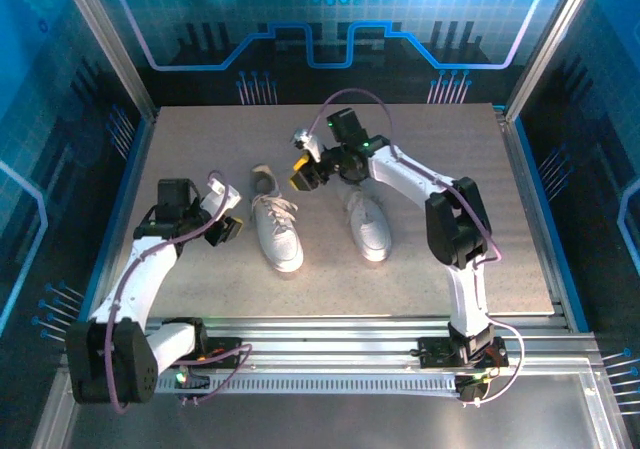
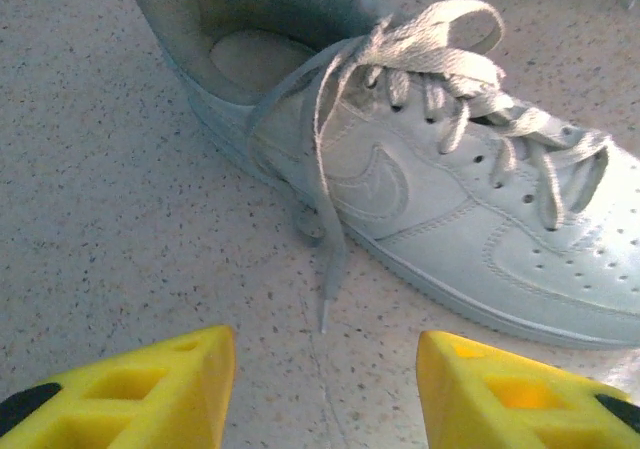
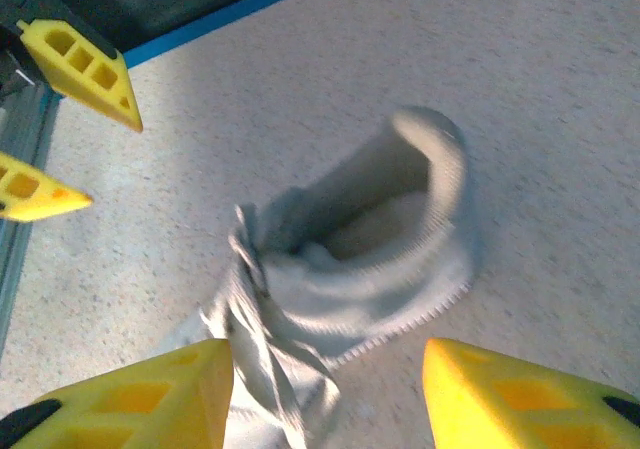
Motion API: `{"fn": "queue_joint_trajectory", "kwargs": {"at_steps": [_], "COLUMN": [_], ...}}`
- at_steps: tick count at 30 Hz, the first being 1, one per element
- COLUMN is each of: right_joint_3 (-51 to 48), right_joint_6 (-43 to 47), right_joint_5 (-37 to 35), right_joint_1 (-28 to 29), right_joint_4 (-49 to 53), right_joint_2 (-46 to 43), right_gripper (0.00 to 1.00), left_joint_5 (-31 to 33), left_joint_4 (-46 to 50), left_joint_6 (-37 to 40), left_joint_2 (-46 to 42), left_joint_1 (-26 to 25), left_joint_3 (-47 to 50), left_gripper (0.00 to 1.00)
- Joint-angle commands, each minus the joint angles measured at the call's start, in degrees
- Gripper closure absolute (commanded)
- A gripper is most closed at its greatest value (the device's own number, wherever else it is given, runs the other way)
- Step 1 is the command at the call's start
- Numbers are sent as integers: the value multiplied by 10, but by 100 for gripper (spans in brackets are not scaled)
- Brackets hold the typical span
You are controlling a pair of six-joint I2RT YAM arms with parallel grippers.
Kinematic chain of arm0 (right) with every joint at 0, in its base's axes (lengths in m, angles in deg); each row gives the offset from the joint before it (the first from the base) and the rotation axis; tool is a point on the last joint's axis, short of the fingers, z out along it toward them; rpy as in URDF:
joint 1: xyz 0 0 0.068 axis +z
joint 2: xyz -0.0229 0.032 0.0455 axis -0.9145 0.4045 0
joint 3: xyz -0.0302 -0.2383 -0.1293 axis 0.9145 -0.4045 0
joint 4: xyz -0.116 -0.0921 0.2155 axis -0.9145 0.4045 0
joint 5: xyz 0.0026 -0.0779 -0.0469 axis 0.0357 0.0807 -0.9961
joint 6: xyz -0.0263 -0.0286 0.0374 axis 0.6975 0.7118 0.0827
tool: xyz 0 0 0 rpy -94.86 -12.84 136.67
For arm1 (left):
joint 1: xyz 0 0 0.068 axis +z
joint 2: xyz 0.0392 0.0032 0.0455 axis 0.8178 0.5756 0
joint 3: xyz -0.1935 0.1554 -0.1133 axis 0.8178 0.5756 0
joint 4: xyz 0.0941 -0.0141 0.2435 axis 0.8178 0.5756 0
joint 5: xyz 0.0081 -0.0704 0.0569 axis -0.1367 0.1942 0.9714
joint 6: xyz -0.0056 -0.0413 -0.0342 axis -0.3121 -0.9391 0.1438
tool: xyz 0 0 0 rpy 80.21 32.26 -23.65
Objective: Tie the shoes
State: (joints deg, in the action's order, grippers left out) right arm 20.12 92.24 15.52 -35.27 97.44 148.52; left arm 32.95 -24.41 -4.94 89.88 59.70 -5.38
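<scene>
Two white shoes sit side by side mid-table, toes toward the arm bases, heels toward the far wall, apart from each other. Left shoe upright on its sole, grey heel opening facing up; right shoe just beside the right arm's forearm, its heel end partly hidden under the arm. In the left wrist view the left shoe's laces lie in loose loops over the tongue, not a tight bow, and one lace end trails down the side onto the table.

Left gripper hovers above the table, just beside the left shoe's outer side; yellow fingers spread apart, nothing between them – the lace end stops just short of the gap.

Right gripper hovers near the left shoe's heel, jaws apart, gripping nothing. Its wrist view is blurred – probably the left shoe's heel collar below the fingers, with some lace near the left-hand fingertip; contact cannot be told. The left gripper's fingers show at the upper left there
</scene>
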Motion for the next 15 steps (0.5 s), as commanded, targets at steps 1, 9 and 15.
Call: {"fn": "queue_joint_trajectory", "kwargs": {"at_steps": [1, 9, 15], "right_joint_3": [-25, 2, 38], "right_joint_6": [35, 47, 62], "right_joint_5": [-20, -29, -35], "right_joint_1": [3, 20, 34], "right_joint_4": [39, 64, 91], "right_joint_2": [1, 55, 96], "right_gripper": [47, 47, 47], "left_joint_5": [-19, -63, -50], "left_joint_4": [-43, -43, -146], "left_joint_6": [51, 50, 40], "left_joint_2": [64, 207, 199], "left_joint_1": [13, 18, 18], "left_joint_3": [-45, -150, -103], "left_gripper": [53, 63, 52]}}
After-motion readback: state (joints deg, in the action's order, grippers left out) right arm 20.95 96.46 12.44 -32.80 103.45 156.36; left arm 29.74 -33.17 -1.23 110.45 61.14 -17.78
